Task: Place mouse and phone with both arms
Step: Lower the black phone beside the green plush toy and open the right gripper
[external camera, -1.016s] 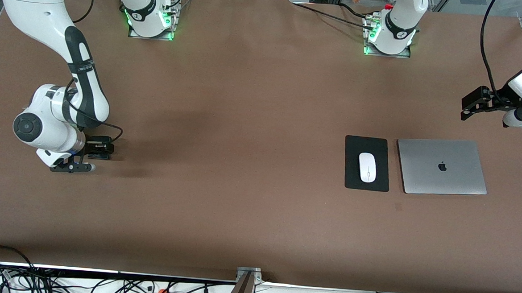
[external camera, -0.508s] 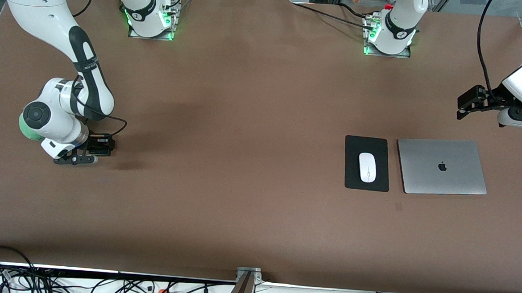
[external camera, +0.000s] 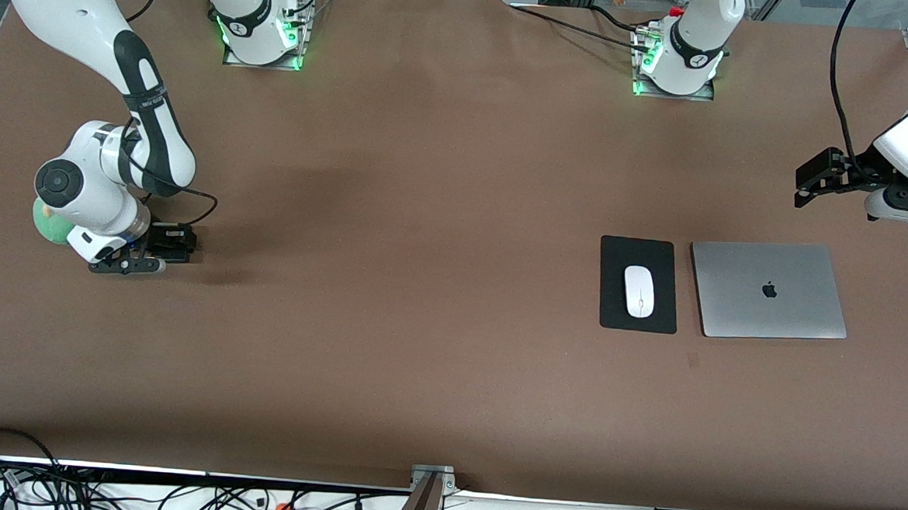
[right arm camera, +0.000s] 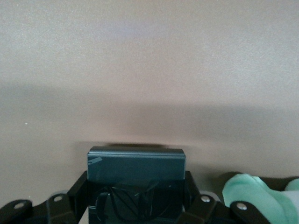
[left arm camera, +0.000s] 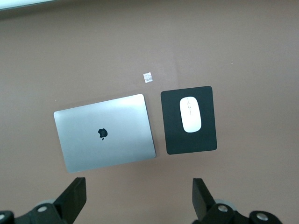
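Note:
The white mouse (external camera: 639, 291) lies on a black mouse pad (external camera: 615, 302) toward the left arm's end of the table. It also shows in the left wrist view (left arm camera: 190, 114). My right gripper (external camera: 163, 244) is shut on the black phone (external camera: 179, 242) and holds it low over the table at the right arm's end. In the right wrist view the phone (right arm camera: 136, 169) sits between the fingers of that gripper (right arm camera: 136, 196). My left gripper (external camera: 806, 188) is open and empty, up over bare table beside the laptop; its fingers (left arm camera: 74, 199) stand wide apart.
A closed silver laptop (external camera: 768, 290) lies beside the mouse pad, also seen in the left wrist view (left arm camera: 103, 132). A green soft thing (external camera: 45, 222) sits by the right arm's wrist and shows in the right wrist view (right arm camera: 252, 191). Cables hang along the table's near edge.
The right arm has shifted a little toward its base with the phone in its gripper, uncovering the green thing. The left gripper shifted slightly sideways, then held still.

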You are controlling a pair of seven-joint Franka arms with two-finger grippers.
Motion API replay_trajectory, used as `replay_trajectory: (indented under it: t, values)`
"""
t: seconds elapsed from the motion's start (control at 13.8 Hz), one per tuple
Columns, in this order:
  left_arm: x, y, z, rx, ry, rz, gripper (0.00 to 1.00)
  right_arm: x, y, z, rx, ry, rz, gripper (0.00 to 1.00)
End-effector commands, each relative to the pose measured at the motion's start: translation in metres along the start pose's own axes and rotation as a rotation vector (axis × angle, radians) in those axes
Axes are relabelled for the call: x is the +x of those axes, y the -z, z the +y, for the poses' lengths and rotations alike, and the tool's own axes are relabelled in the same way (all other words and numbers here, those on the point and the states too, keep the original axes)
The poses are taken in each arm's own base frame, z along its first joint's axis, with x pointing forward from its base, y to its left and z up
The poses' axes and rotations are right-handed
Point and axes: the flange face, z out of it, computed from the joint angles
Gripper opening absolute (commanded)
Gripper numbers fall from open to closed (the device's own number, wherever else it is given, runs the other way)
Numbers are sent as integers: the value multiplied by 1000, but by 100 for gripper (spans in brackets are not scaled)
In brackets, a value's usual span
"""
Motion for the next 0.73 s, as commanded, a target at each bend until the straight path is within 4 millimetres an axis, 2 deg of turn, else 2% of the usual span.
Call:
replay_trajectory:
  t: [0.0,0.07,0.15,0.36,0.51,0.65]
  values:
    - [-1,8,0,11,-13,-2,100,-9,8,3,15,-9,2,73]
    - [-1,8,0,10,-14,-2,100,-9,7,3,17,-14,2,89]
    - [-1,7,1,10,-14,-3,100,-9,6,3,18,-14,-1,97]
    - [-1,7,0,10,-14,-3,100,-9,7,4,19,-19,-2,100]
    - [-1,7,0,10,-13,-3,100,-4,15,4,27,-15,-16,100]
    - [-1,7,0,10,-14,-5,100,11,48,5,59,-21,-72,100]
